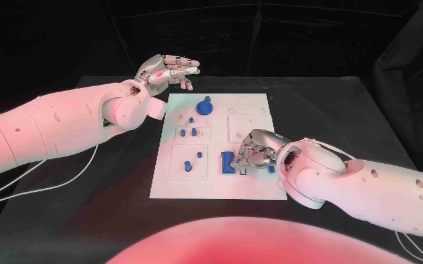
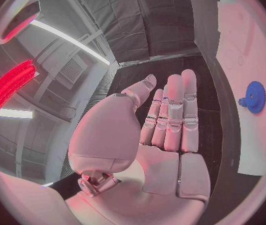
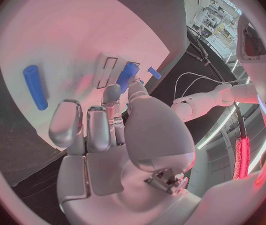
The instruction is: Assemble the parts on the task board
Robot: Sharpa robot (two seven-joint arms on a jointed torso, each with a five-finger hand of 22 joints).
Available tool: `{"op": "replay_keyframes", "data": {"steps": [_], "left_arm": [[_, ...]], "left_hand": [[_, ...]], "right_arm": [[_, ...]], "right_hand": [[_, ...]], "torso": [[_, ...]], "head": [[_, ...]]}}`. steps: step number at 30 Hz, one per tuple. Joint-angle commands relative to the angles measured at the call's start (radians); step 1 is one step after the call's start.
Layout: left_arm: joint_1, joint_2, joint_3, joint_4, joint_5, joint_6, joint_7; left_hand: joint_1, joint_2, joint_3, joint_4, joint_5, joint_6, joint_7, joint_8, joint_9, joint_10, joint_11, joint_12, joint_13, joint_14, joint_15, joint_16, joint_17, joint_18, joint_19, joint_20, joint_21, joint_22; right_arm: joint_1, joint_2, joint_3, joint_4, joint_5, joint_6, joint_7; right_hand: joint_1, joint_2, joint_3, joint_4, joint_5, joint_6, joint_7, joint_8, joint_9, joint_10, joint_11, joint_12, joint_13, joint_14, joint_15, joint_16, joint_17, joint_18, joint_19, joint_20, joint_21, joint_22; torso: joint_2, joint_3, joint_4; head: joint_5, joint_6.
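The white task board [image 1: 176, 184] lies in the middle of the black table. My right hand [image 1: 261, 149] hangs over its near right part, fingers curled down. There its thumb and a finger hold nothing; beyond them is a blue bar [image 3: 128, 75] that stands by a rectangular slot, the same blue bar [image 1: 227, 162] beside the fingers. A blue cylinder [image 3: 35, 86] lies on the board close by. My left hand [image 1: 167, 68] is raised beyond the board's far left corner, fingers [image 2: 173, 115] straight and side by side, holding nothing. A blue gear [image 1: 205, 106] sits at the far end, the blue gear [image 2: 255, 96] near that hand.
Small blue pegs [image 1: 187, 132] stand in the board's left column, with a short blue piece [image 1: 189, 166] nearer me. Bare black table [image 1: 353, 111] surrounds the board. A white cable [image 1: 53, 178] runs under my left arm.
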Motion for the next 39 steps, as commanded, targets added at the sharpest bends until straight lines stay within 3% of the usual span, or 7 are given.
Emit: {"op": "replay_keyframes", "data": {"steps": [1,6,11,16,22,29,39], "left_arm": [[0.002,0.000,0.001,0.001,0.004,0.000,0.018],[0.002,-0.002,0.001,0.002,0.004,0.002,0.016],[0.002,-0.005,0.001,0.006,0.004,0.004,0.014],[0.002,-0.008,0.001,0.008,0.004,0.005,0.013],[0.001,-0.009,0.001,0.006,0.004,0.006,0.014],[0.001,-0.010,0.001,0.006,0.004,0.007,0.011],[0.000,-0.009,0.000,0.004,0.004,0.009,0.010]], "left_hand": [[0.001,0.006,-0.005,-0.003,0.005,-0.001,-0.004,-0.003,0.001,-0.003,0.000,0.006,0.001,-0.005,0.000,0.000,-0.001,0.014,0.006,0.002,-0.004,-0.001],[0.001,0.006,-0.005,-0.003,0.005,-0.001,-0.004,-0.003,0.001,-0.003,0.000,0.006,0.001,-0.005,0.000,0.000,-0.001,0.014,0.006,0.002,-0.004,-0.001],[0.001,0.006,-0.005,-0.003,0.005,-0.001,-0.004,-0.003,0.001,-0.003,0.000,0.006,0.001,-0.005,0.000,0.000,-0.001,0.014,0.006,0.002,-0.004,-0.001],[0.001,0.006,-0.005,-0.003,0.005,-0.001,-0.004,-0.003,0.001,-0.003,0.000,0.006,0.001,-0.005,0.000,0.000,-0.001,0.014,0.006,0.002,-0.004,-0.001],[0.002,0.007,-0.006,-0.003,0.005,0.000,-0.003,-0.002,0.001,-0.003,0.000,0.006,0.001,-0.005,0.000,0.000,-0.002,0.014,0.007,0.002,-0.004,-0.001],[0.002,0.007,-0.006,-0.003,0.005,0.000,-0.003,-0.002,0.001,-0.003,0.000,0.006,0.001,-0.005,0.000,0.000,-0.002,0.013,0.007,0.002,-0.004,-0.002],[0.001,0.006,-0.007,-0.003,0.005,0.000,-0.003,-0.002,0.001,-0.003,0.001,0.007,0.001,-0.005,0.000,0.000,-0.002,0.013,0.007,0.002,-0.004,-0.002]], "right_arm": [[0.001,0.000,0.000,0.000,-0.030,-0.010,-0.008],[0.001,-0.031,0.000,0.021,-0.013,-0.033,0.034],[0.001,-0.127,0.000,0.079,0.019,-0.067,0.094],[0.001,-0.222,0.000,0.113,0.010,-0.064,0.144],[0.001,-0.287,0.000,0.123,-0.044,-0.037,0.127],[0.000,-0.299,0.000,0.094,-0.116,0.015,0.077],[-0.002,-0.242,-0.001,0.034,-0.149,0.064,0.021]], "right_hand": [[-0.001,0.007,0.001,-0.003,0.002,-0.003,0.000,0.004,0.001,0.007,0.001,0.001,0.001,0.036,-0.005,0.002,0.001,-0.016,0.003,0.000,0.006,0.001],[-0.003,0.010,-0.001,-0.005,0.008,-0.011,0.003,0.000,0.000,0.001,0.003,-0.015,-0.012,0.035,-0.004,-0.004,-0.008,-0.014,-0.001,0.000,0.001,-0.011],[0.008,0.020,0.001,-0.017,0.058,-0.047,0.015,-0.030,-0.011,-0.002,0.012,-0.020,-0.010,0.035,0.001,-0.002,-0.003,-0.015,-0.002,0.003,0.000,-0.011],[0.030,0.034,0.011,-0.033,0.092,-0.055,0.022,-0.057,-0.023,0.000,0.017,-0.018,-0.003,0.038,0.006,0.004,0.010,-0.017,0.002,0.009,0.005,0.001],[0.010,0.029,0.000,-0.026,0.088,-0.042,0.023,-0.068,-0.028,0.002,0.019,-0.021,-0.004,0.038,0.009,0.005,0.011,-0.017,0.002,0.012,0.006,0.002],[-0.014,0.028,-0.012,-0.013,0.094,-0.029,0.022,-0.078,-0.031,0.003,0.018,-0.028,-0.007,0.037,0.009,0.003,0.009,-0.016,0.001,0.013,0.006,0.001],[-0.045,0.018,-0.033,0.011,0.100,-0.023,0.022,-0.093,-0.033,-0.006,0.020,-0.052,-0.022,0.032,0.010,-0.012,-0.011,-0.013,-0.007,0.015,-0.003,-0.016]], "torso": [[0.000,-0.0005,0.0001],[0.000,0.0002,-0.0007],[0.000,-0.0011,-0.0013],[-0.003,0.0006,-0.0121],[-0.004,0.0030,-0.0179],[-0.003,0.0036,-0.0162],[-0.002,0.0027,-0.0153]], "head": [[-0.001,0.000],[-0.001,0.000],[-0.006,0.000],[-0.007,0.005],[-0.017,0.013],[-0.023,0.014],[-0.022,0.016]]}}
